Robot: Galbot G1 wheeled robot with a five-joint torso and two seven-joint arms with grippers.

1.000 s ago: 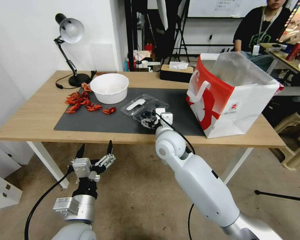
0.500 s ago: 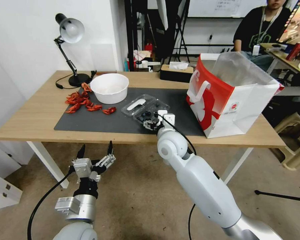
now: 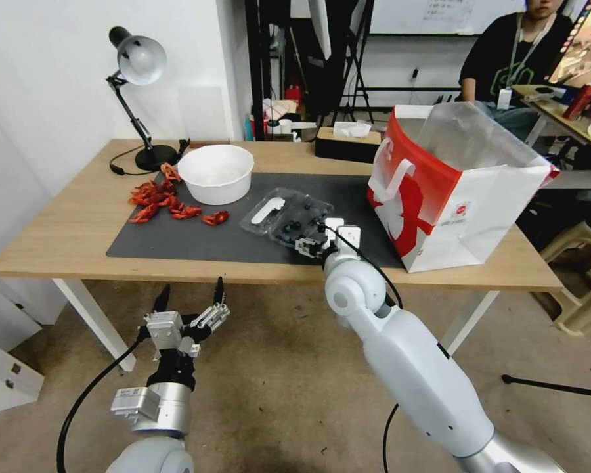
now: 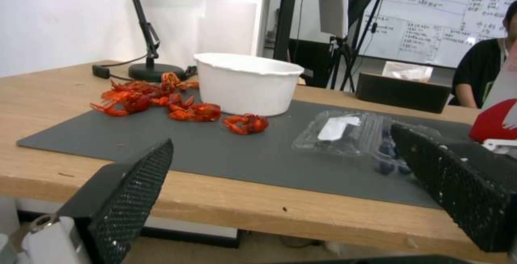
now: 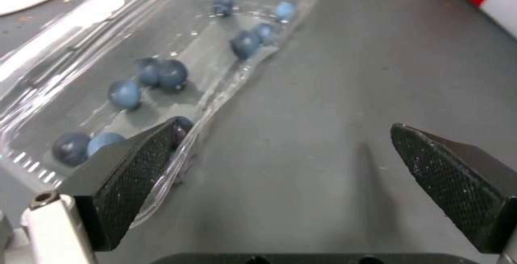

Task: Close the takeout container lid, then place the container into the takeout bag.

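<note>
The open container [image 3: 287, 219] lies on the mat beside the bag [image 3: 450, 190], touching one finger of the wide-open, empty right gripper [image 5: 280, 183], its long side running alongside that finger

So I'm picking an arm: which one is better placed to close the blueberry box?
Probably right: the right gripper hangs open beside the box, while the left gripper waits in front of the table.

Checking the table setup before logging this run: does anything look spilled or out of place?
Yes: red crayfish lie loose on the wooden table and grey mat, beside the round white bowl rather than in it. The clear clamshell container lies open.
</note>
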